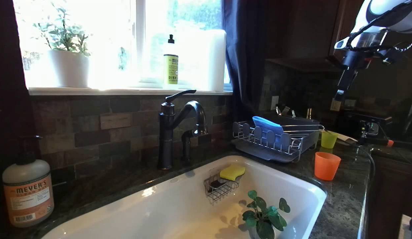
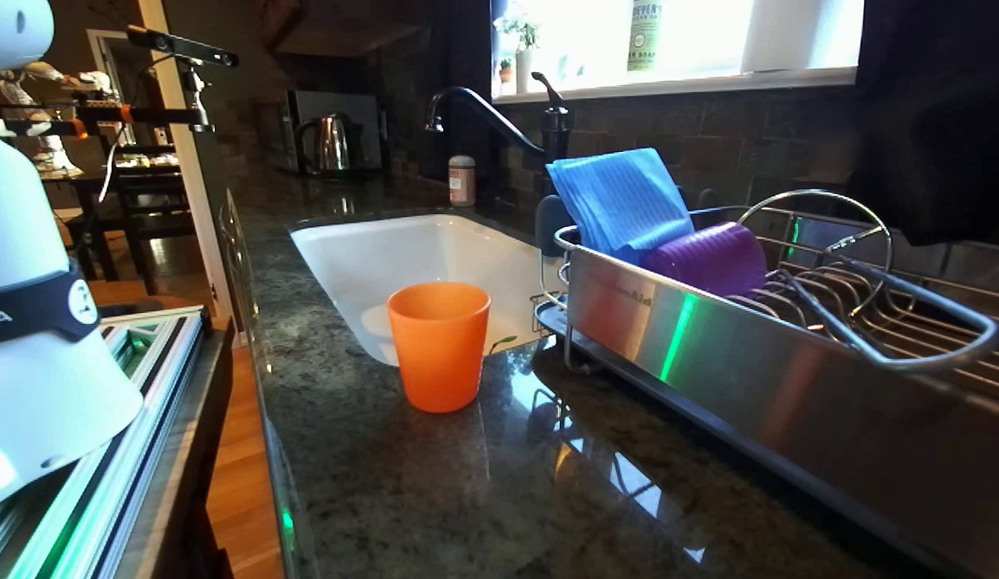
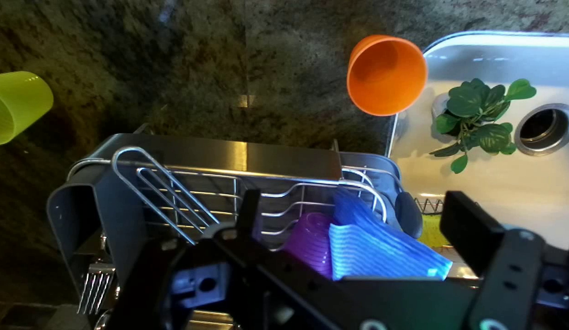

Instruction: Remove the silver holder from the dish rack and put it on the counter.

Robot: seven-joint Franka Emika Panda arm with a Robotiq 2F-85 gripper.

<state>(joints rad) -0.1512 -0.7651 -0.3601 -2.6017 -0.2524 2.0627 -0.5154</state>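
Observation:
The silver holder (image 3: 170,189), a pair of narrow wire loops, lies tilted in the dish rack (image 3: 289,158) in the wrist view. Its rounded end overlaps the rack's steel front wall; its other end is hidden behind my gripper. In both exterior views the holder (image 1: 304,125) (image 2: 910,363) reaches over the edge of the rack (image 1: 307,142) (image 2: 757,362). My gripper (image 3: 358,215) is open and empty, above the rack with the holder to its left in the wrist view. In an exterior view my gripper (image 1: 339,95) hangs high above the rack. The counter (image 3: 197,82) borders the rack.
A blue cloth (image 3: 380,252) and a purple cup (image 3: 309,240) lie in the rack. An orange cup (image 3: 387,75) and a yellow-green cup (image 3: 23,105) are on the counter. The sink (image 1: 312,199) holds a plant (image 1: 264,215). The dark faucet (image 1: 166,139) stands behind the sink.

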